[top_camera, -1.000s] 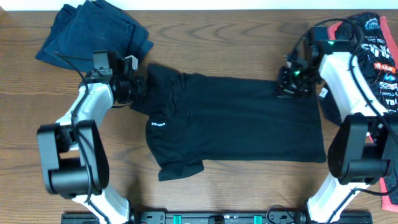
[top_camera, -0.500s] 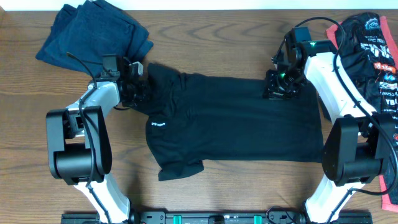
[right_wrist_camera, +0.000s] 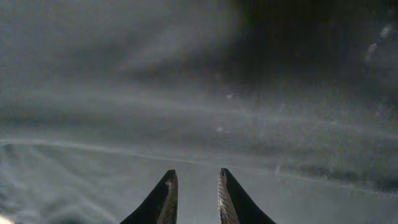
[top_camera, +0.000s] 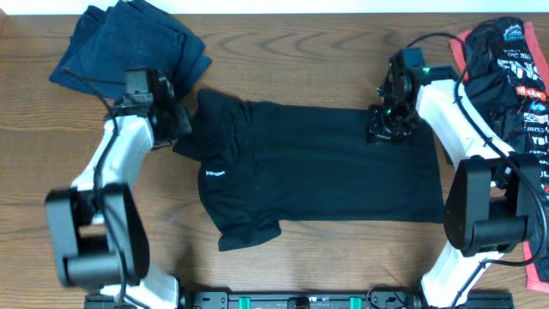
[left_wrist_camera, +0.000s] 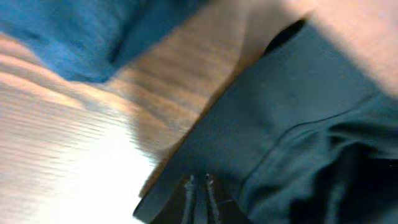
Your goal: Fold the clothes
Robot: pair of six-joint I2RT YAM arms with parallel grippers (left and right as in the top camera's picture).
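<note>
The black short-sleeved collared shirt (top_camera: pixel 317 167) lies spread flat mid-table, collar to the left, with its small white logo (top_camera: pixel 215 172) facing up. My left gripper (top_camera: pixel 177 129) is at the shirt's upper left sleeve edge. In the left wrist view its fingers (left_wrist_camera: pixel 199 190) are nearly together, just above black cloth (left_wrist_camera: pixel 298 118). My right gripper (top_camera: pixel 388 129) is low over the shirt's upper right part. In the right wrist view its jaws (right_wrist_camera: pixel 194 186) stand a little apart, with only dark cloth (right_wrist_camera: pixel 199 81) behind them. A pile of black garments with coral-red trim and white lettering (top_camera: pixel 515 77) lies at the far right.
A dark blue folded cloth (top_camera: pixel 129 43) lies at the back left, close to my left arm, and also shows in the left wrist view (left_wrist_camera: pixel 68 37). Bare wooden table (top_camera: pixel 326 257) runs in front of the shirt. The rail of the arm bases (top_camera: pixel 300 300) lines the front edge.
My left gripper has shifted slightly left, and the shirt's collar end has come with it. My right gripper moved left along the shirt's top edge, then slightly down onto the cloth.
</note>
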